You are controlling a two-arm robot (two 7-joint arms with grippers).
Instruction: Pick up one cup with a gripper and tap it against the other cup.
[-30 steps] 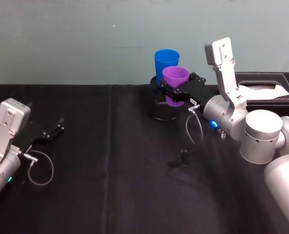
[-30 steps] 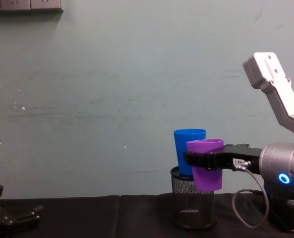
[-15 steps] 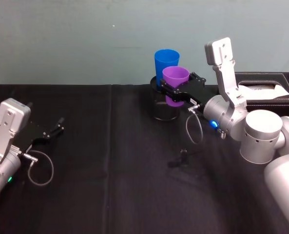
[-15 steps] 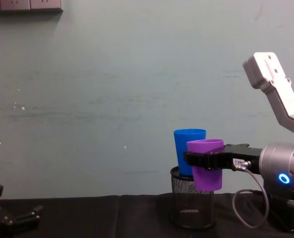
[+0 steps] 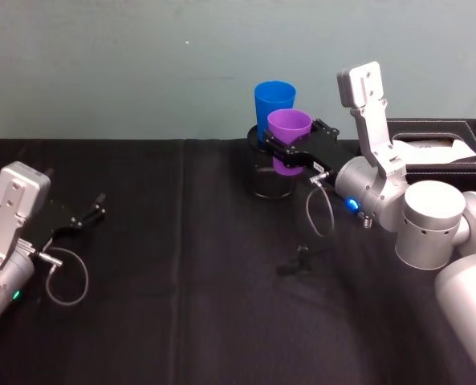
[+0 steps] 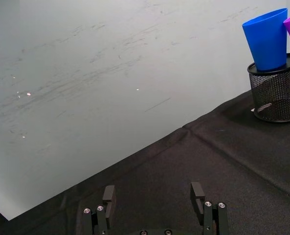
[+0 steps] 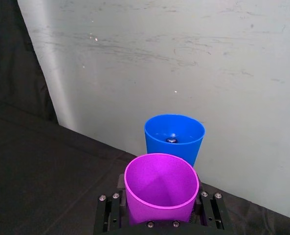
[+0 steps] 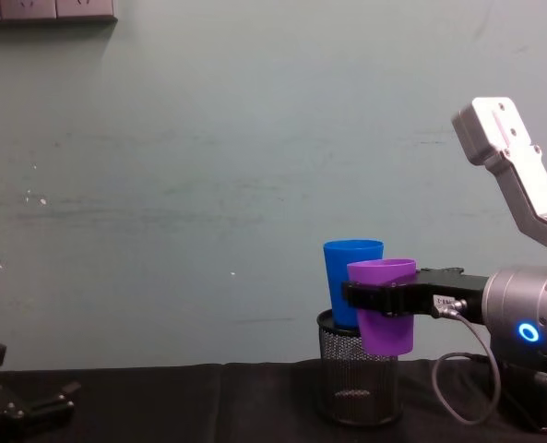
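The purple cup (image 5: 290,128) hangs in the air with my right gripper (image 5: 288,151) shut around its middle. It is upright, its open mouth (image 7: 160,188) facing up. Just behind it the blue cup (image 5: 274,100) stands upright on top of a black wire-mesh pen holder (image 5: 270,183). From the chest view the purple cup (image 8: 382,272) overlaps the blue cup (image 8: 338,286); I cannot tell whether they touch. My left gripper (image 5: 89,215) rests open at the far left, low over the table, with nothing between its fingers (image 6: 197,193).
A black box (image 5: 438,144) with white tissue sits at the back right behind my right arm. A small dark item (image 5: 302,257) lies on the black cloth near the table's middle. The wall stands close behind the pen holder (image 8: 356,388).
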